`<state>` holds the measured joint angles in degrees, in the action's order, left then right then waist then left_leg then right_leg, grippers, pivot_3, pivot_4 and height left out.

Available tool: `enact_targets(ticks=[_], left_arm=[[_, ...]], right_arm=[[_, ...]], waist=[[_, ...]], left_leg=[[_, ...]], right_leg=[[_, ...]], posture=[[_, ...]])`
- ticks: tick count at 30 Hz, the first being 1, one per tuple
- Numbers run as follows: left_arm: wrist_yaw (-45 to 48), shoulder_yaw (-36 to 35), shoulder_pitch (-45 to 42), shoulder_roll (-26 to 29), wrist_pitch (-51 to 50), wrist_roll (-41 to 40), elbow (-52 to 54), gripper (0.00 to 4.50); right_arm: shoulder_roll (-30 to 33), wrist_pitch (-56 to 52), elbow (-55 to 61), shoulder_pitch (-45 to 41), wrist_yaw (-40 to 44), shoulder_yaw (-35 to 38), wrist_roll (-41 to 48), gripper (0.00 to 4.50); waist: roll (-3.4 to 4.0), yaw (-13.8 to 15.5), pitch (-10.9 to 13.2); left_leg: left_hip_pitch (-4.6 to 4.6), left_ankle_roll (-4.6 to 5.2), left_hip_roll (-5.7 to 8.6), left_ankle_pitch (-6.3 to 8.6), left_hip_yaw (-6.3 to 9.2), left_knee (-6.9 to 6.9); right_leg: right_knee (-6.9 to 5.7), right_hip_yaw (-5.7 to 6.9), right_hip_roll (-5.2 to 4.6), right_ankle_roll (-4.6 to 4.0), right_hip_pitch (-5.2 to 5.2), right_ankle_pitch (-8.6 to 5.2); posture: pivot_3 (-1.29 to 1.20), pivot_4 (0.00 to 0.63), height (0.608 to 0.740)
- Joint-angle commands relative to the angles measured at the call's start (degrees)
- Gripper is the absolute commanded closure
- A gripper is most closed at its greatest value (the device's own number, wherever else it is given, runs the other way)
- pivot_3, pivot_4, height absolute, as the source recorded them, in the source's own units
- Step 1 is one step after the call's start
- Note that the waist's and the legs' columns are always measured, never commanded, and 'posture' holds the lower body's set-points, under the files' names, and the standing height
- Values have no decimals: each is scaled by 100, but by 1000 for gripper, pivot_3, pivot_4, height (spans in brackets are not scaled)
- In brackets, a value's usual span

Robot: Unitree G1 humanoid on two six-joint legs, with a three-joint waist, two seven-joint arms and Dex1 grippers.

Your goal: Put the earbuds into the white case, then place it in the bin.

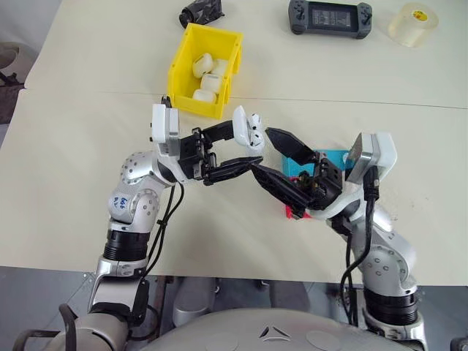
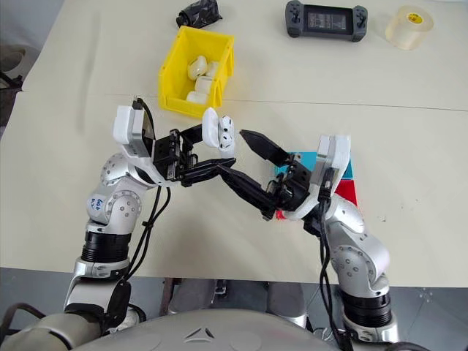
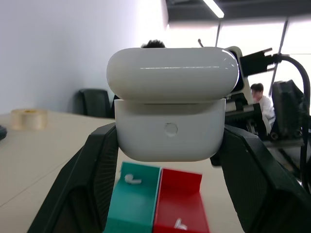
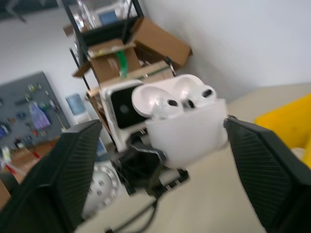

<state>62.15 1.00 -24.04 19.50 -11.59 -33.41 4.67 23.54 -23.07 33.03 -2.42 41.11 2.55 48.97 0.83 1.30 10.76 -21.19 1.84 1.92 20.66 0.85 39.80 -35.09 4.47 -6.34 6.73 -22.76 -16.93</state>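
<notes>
White case [image 1: 251, 130]: centre of the head view, held in the air above the table [image 1: 88, 183], clear of its surface. The lid is flipped open and tips toward upper left. The case's long axis runs from lower right to upper left. The open mouth faces right, toward the other arm.

Earbuds [image 4: 183, 99]: two, seated in the open case, rounded heads and dark tips showing above the rim in the right wrist view.

Left gripper [image 1: 245, 150]: comes in from the left and points right. Its black fingers are pinched on the lower body of the case, one on each side; the left wrist view shows the case wedged between both fingers.

Right gripper [image 1: 272, 155]: just right of the case, pointing up and left at it. Its fingers are spread wide, one tip near the case's right edge and the other lower, beneath the left gripper's fingers. Neither tip visibly touches the case.

Bin [image 1: 191, 45]: yellow, upper centre-left, behind the case and apart from it, holding several white cases.

Trays: blue tray [image 3: 133, 204] and red tray [image 3: 180, 206], side by side under the right arm, each with a small white piece in it.

Also on the table: tape roll [image 1: 414, 24], upper right.
</notes>
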Motion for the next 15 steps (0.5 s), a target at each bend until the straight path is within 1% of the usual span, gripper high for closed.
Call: enact_targets(ticks=[1, 3, 5, 6, 7, 9, 10, 11, 12, 13, 15], left_arm=[[109, -10, 78, 576, 373, 627, 5, 1744], [183, 142, 83, 973, 538, 1040, -78, 1744], [192, 263, 60, 1251, 574, 1352, -112, 1744], [288, 370, 39, 1466, 544, 1533, -106, 1744], [351, 458, 12, 1612, 519, 1664, -105, 1744], [387, 671, -60, 1822, 351, 1898, -45, 1744], [385, 747, -83, 1867, 225, 1932, 5, 1744], [424, 805, -97, 1900, 72, 1905, 71, 1744], [454, 836, -105, 1916, -33, 1870, 116, 1744], [461, 885, -117, 1954, -185, 1885, 165, 1744], [463, 949, -162, 1960, -190, 1943, 175, 1744]], right_arm=[[606, 10, -105, 230, 463, 502, -75, 402], [868, 194, -387, 287, 617, 690, -314, 402], [1144, 264, -623, 344, 840, 775, -524, 782], [1427, 430, -775, 348, 1076, 672, -913, 1008], [1628, 573, -906, 340, 1260, 597, -1203, 1339], [1805, 557, -991, 0, 1246, 382, -1516, 1987], [1824, 358, -903, -224, 1156, 295, -1462, 2291], [1826, 157, -786, -442, 1101, 214, -1369, 2718], [1821, 23, -706, -572, 1082, 170, -1303, 2927], [1829, -95, -655, -733, 1064, 78, -1321, 3301], [1758, -373, -575, -1062, 962, -118, -1295, 3963]], waist=[[0, 2, 0], [0, 2, 0], [0, 2, 0], [0, 2, 0], [1, 2, 0], [0, 3, 1], [2, -1, 1], [4, -10, 2], [5, -16, 4], [5, -10, 4], [5, -5, 4]], left_leg=[[1, 0, 0, 0, -1, -4], [1, 2, -1, -1, -4, -7], [1, 2, -3, -1, -5, -8], [2, 2, -3, -1, -5, -8], [1, 2, -2, -1, -5, -8], [1, 5, -1, 0, -6, -9], [1, 5, -2, 0, -6, -9], [1, 5, -2, -1, -7, -9], [1, 4, -5, -1, -6, -8], [-1, 3, -8, -2, -6, -8], [-1, 2, -12, -1, 2, -9]], right_leg=[[2, 0, 1, 0, 1, 0], [5, 0, 2, 0, 1, 0], [8, -1, 0, 0, 2, 0], [7, -2, -4, 0, 2, 0], [7, -2, -9, 0, 2, 0], [9, -2, -9, 0, 2, 0], [10, -2, -10, 0, 2, 0], [10, -2, -12, 0, 1, 0], [8, -5, -17, 0, 1, 0], [10, -4, -19, 0, 1, 0], [9, 1, -17, -1, 0, -1]], posture=[[0, 150, 740], [0, 150, 740], [0, 150, 740], [0, 150, 740], [0, 150, 740], [0, 150, 740], [0, 150, 740], [0, 150, 740], [0, 150, 740], [0, 150, 740], [0, 150, 740]])
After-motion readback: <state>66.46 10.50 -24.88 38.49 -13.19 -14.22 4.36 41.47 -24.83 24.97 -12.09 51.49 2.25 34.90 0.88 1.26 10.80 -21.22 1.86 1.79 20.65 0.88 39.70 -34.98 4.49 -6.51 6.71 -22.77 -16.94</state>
